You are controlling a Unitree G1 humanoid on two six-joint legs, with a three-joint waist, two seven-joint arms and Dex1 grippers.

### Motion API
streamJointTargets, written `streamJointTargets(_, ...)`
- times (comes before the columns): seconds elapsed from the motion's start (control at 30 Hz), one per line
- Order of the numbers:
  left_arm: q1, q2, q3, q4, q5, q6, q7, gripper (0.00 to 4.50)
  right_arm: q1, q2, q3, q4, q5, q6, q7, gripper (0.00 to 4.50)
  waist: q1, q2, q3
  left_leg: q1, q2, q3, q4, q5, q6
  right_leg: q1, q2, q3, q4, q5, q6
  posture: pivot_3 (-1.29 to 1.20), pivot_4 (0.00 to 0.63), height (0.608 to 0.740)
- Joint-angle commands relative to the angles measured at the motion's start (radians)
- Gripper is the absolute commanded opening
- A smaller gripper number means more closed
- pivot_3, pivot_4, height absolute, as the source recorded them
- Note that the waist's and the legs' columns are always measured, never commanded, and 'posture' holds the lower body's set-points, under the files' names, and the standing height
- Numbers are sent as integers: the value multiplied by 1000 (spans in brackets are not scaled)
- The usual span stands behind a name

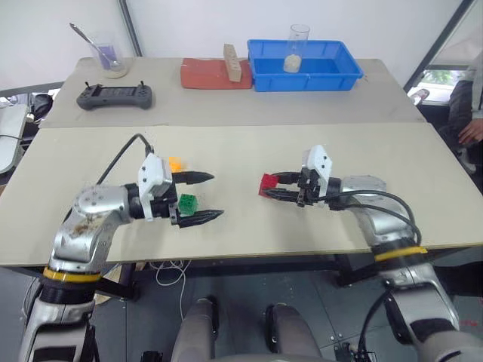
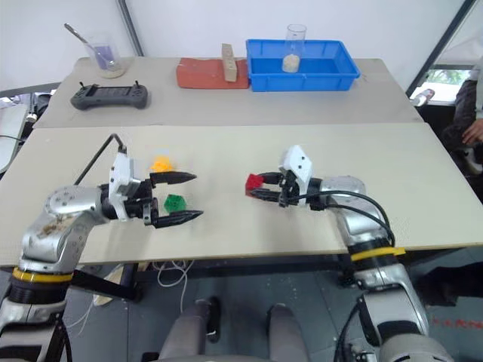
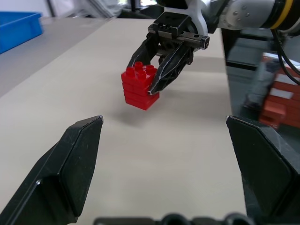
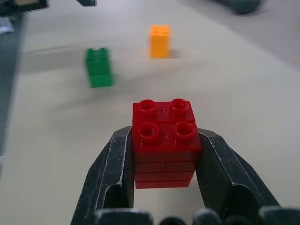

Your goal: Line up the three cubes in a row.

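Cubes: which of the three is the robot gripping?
The red cube, clamped in the right gripper. The green cube and orange cube sit free by the open left gripper.

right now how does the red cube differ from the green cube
The red cube is clamped between the right gripper fingers; the green cube stands free on the table, below the left gripper's open fingers. They differ in colour, red against green. Both are upright studded toy-brick cubes.
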Motion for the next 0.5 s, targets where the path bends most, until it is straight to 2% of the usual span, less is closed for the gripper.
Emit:
streamJointTargets(0.03, 110, 17, 69, -159, -46, 19, 56, 4500, -96, 28, 8, 181, -28, -148, 112, 1431, 3, 0, 0, 0, 0, 0, 0, 0, 0, 0, 0, 0, 0, 0, 0, 0, 150, 740)
streamJointTargets(0.23, 288, 38, 152, -294, -88, 60, 122, 4500, -152, 74, 27, 347, -65, -266, 248, 1431, 10, 1, 0, 0, 0, 1, 0, -5, -8, 0, -2, -2, 0, 0, 0, 0, 150, 740)
streamJointTargets(0.37, 313, 43, 170, -307, -99, 72, 149, 4500, -141, 87, 39, 368, -83, -282, 312, 1431, 9, 1, 0, 0, 0, 1, 0, -5, -9, 0, -2, -3, 1, 0, 0, 0, 150, 740)
streamJointTargets(0.5, 308, 49, 162, -299, -101, 69, 154, 4500, -147, 100, 36, 414, -112, -326, 310, 1431, 5, 1, 0, 0, 0, 1, -1, -5, -9, -1, -2, -2, 1, 0, -1, 0, 150, 740)
